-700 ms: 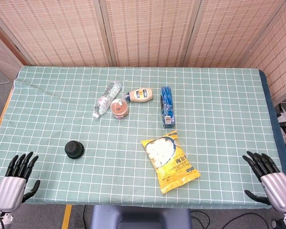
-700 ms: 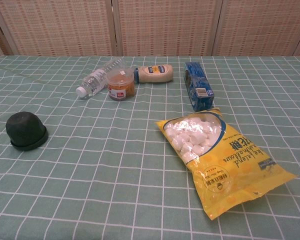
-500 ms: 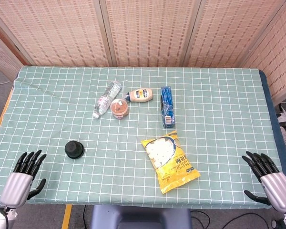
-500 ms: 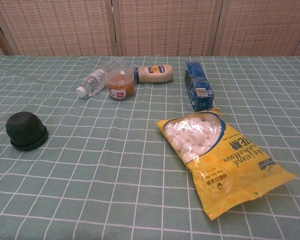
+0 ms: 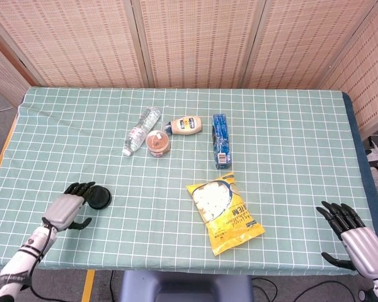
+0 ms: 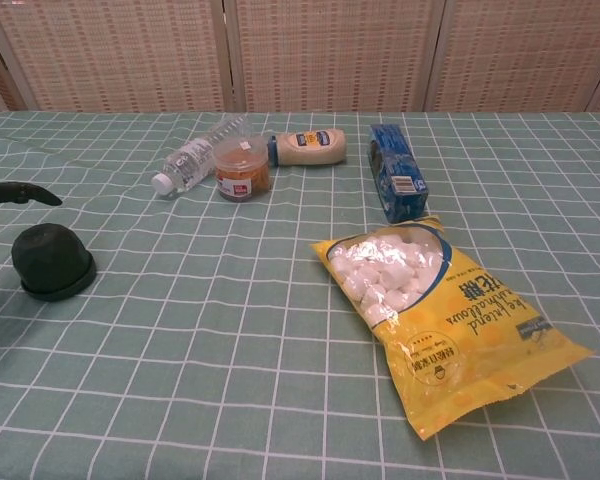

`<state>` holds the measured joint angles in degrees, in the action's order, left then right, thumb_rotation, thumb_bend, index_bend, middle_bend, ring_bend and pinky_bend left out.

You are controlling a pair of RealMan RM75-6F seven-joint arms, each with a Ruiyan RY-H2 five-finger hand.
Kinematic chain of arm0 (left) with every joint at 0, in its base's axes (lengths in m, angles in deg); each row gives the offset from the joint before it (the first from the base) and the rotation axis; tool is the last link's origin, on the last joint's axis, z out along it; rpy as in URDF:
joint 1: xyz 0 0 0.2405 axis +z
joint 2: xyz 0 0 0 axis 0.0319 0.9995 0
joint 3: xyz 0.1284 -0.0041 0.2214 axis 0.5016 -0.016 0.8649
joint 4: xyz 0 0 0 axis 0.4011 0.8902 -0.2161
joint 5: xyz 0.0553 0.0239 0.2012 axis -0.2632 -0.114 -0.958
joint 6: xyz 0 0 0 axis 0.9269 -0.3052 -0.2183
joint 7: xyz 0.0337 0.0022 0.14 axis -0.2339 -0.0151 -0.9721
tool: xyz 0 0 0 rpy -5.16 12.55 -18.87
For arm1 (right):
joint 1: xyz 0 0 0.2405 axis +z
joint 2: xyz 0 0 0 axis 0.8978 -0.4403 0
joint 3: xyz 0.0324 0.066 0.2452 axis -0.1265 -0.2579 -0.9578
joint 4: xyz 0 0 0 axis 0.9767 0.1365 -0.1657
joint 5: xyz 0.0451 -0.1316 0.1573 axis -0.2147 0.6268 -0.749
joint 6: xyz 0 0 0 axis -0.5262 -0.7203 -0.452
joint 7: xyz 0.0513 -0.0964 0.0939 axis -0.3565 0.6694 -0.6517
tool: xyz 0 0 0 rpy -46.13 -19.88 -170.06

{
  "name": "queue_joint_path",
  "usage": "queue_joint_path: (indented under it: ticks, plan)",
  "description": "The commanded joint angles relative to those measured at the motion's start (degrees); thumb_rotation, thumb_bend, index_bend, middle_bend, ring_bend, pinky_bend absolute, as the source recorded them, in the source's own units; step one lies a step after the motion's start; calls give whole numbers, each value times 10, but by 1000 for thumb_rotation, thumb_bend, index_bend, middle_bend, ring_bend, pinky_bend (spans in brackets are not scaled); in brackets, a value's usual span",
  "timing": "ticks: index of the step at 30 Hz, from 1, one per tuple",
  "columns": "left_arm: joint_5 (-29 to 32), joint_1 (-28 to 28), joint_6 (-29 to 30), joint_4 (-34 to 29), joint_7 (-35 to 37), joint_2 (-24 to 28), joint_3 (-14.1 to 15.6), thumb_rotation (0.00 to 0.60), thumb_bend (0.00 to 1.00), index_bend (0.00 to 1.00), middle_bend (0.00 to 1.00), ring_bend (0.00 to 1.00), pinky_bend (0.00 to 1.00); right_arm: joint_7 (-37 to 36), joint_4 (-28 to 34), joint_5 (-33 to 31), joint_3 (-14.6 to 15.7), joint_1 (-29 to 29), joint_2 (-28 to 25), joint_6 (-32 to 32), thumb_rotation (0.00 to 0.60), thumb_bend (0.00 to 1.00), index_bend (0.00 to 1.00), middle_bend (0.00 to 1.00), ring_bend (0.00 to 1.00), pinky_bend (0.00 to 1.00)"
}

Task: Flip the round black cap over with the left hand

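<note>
The round black cap [image 5: 100, 197] sits dome up on the green checked cloth at the front left; the chest view shows the cap [image 6: 50, 262] at its left edge. My left hand [image 5: 68, 208] is right beside the cap's left side, fingers apart and reaching toward it, holding nothing. In the chest view only its fingertips [image 6: 20, 193] show above and behind the cap, apart from it. My right hand [image 5: 356, 236] hovers open over the table's front right corner, far from the cap.
Behind the cap lie a water bottle [image 5: 140, 129], a small orange-lidded jar [image 5: 158, 143] and a mayonnaise bottle [image 5: 186, 125]. A blue box [image 5: 220, 141] and a yellow marshmallow bag [image 5: 224, 212] lie in the middle. The table's front edge runs under my left forearm.
My left hand has moved forward and right from the front left corner up to the cap's side. The right hand has barely shifted. The cap has not moved.
</note>
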<state>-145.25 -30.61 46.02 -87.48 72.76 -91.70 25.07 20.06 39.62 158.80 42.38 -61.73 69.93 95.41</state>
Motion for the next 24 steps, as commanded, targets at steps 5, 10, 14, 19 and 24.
queue_joint_path:
  ticks: [5,10,14,19,24]
  plan:
    - [188,-107,-41,5,-153,-32,-14,600,329,0,0,0,0,9,5,-15,-5,3,-1,-10,600,106,0,0,0,0]
    - [258,-145,-54,0,-201,-37,5,600,327,0,0,0,13,9,3,-14,-1,8,-5,-24,600,108,0,0,0,0]
    - [302,-176,-59,11,-224,-51,13,600,325,0,0,0,26,11,5,-12,1,11,-4,-31,600,109,0,0,0,0]
    - [344,-206,-75,33,-232,-67,22,600,323,0,0,0,63,12,6,-18,0,12,-5,-34,600,111,0,0,0,0]
    - [375,-227,-74,40,-246,-73,44,600,316,0,0,0,171,8,5,-19,-1,12,-5,-33,600,112,0,0,0,0]
